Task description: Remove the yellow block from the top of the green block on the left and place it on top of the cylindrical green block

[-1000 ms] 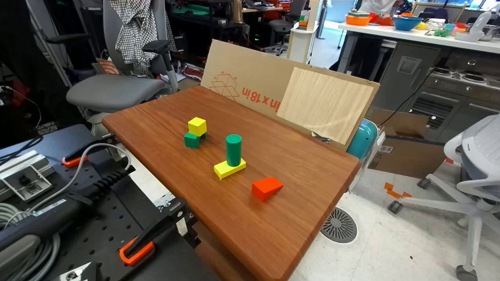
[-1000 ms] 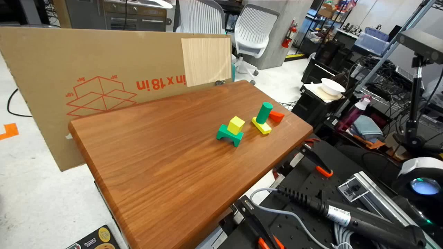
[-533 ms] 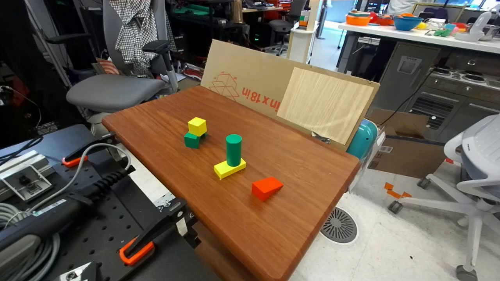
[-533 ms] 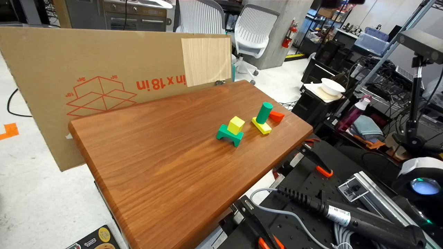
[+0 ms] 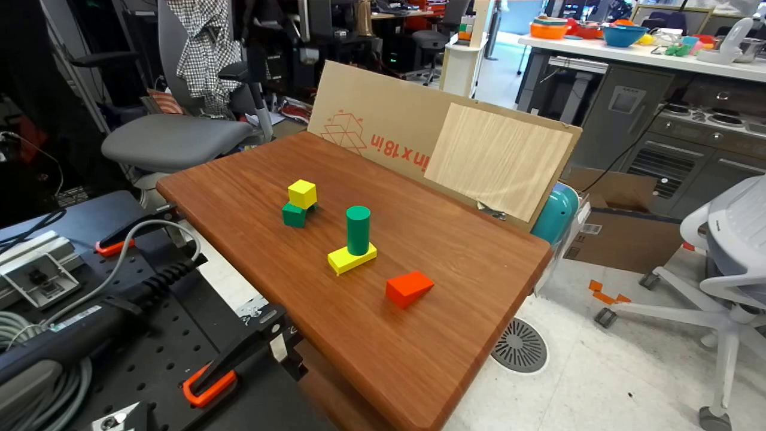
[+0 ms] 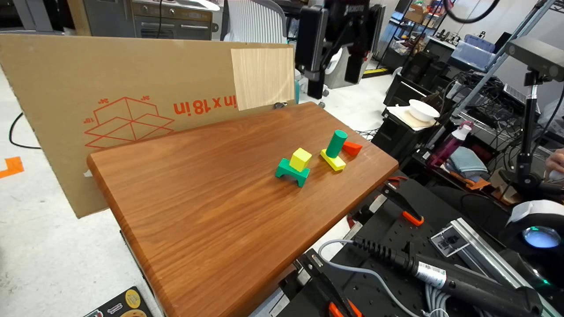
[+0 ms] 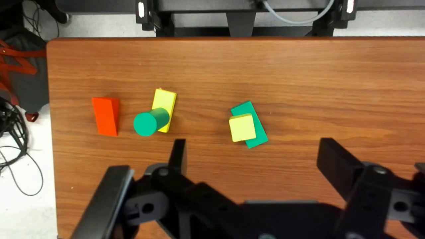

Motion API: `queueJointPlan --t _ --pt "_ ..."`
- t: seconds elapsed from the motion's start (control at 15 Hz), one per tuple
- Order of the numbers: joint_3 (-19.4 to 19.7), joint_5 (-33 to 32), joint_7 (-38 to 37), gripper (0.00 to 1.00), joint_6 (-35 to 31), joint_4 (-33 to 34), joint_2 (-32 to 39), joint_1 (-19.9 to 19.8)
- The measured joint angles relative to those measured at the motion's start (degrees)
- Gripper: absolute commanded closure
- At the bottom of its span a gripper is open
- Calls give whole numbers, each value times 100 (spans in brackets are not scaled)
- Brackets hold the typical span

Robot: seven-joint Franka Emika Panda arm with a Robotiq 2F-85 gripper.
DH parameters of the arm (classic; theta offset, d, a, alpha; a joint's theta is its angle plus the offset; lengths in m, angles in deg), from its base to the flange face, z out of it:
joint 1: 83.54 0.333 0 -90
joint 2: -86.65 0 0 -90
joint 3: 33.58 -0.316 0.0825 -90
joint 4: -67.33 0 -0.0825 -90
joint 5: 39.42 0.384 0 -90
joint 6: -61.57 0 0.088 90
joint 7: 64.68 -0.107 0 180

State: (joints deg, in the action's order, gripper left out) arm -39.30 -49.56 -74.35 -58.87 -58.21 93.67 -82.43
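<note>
Closest in the wrist view: black two-finger gripper [image 7: 253,152], jaws way apart. Past it, the bright yellow cube [image 7: 242,128] is sitting on a green arch-shaped block [image 7: 260,135]. Next over, a green cylinder [image 7: 150,122] stands upright on a flat yellow slab [image 7: 166,99], then a red wedge [image 7: 105,117], all on a brown wooden table [image 7: 315,73].

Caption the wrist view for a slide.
Open jaws above a wooden table: yellow block on green block, green cylinder on yellow slab, red wedge nearby.

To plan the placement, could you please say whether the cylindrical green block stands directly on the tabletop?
No, an exterior view shows the cylindrical green block upright on the flat yellow block.
</note>
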Motion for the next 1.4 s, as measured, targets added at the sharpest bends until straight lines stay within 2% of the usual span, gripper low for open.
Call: queueJointPlan --t 0.53,1.4 --pt "38 -60 -35 0 -887 436 1296 168" --pt "136 -60 158 0 -899 641 2059 235"
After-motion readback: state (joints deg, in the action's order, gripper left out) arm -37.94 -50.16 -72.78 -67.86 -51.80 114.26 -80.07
